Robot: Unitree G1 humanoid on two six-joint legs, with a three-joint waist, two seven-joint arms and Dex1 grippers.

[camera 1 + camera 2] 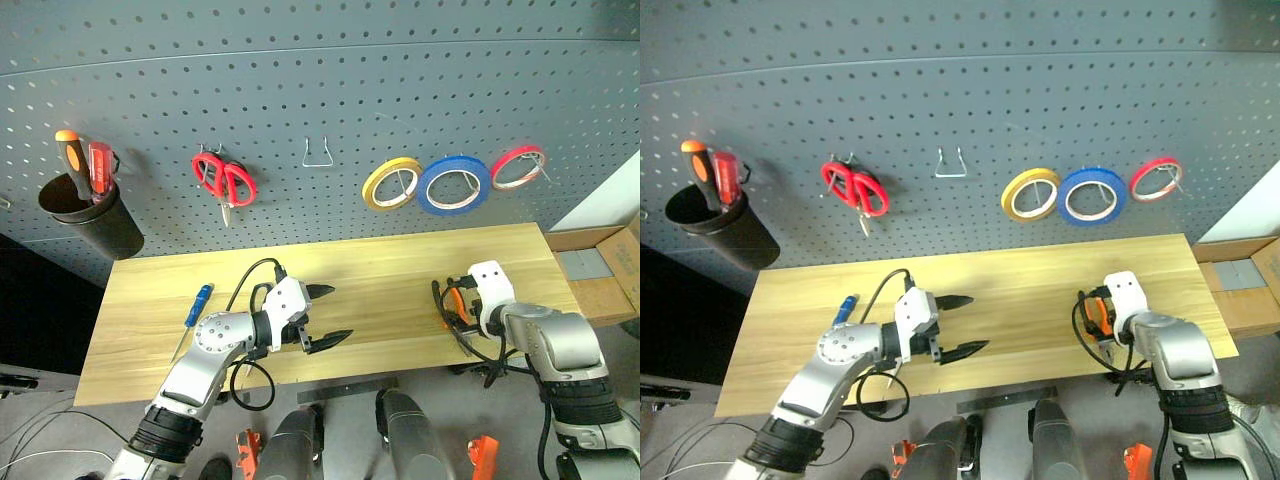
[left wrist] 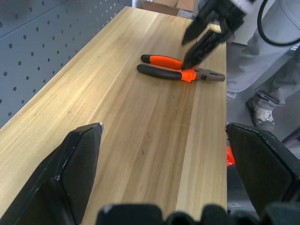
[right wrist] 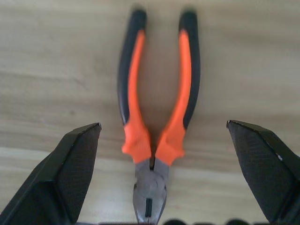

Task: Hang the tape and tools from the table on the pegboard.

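The pliers (image 3: pixel 157 117) lie flat on the wooden surface (image 1: pixel 380 270) near its right end, directly beneath your right gripper (image 3: pixel 164 154), whose fingers stand spread wide and empty. Expect a stiff, fairly heavy steel tool; take hold across both rubbery orange-and-black handles, near the pivot. Your left gripper (image 1: pixel 325 315) hangs released over the surface's middle.

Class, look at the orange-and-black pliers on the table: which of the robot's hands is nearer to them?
The right hand: it hangs open directly over the pliers. The left hand, also open, is farther along the table.
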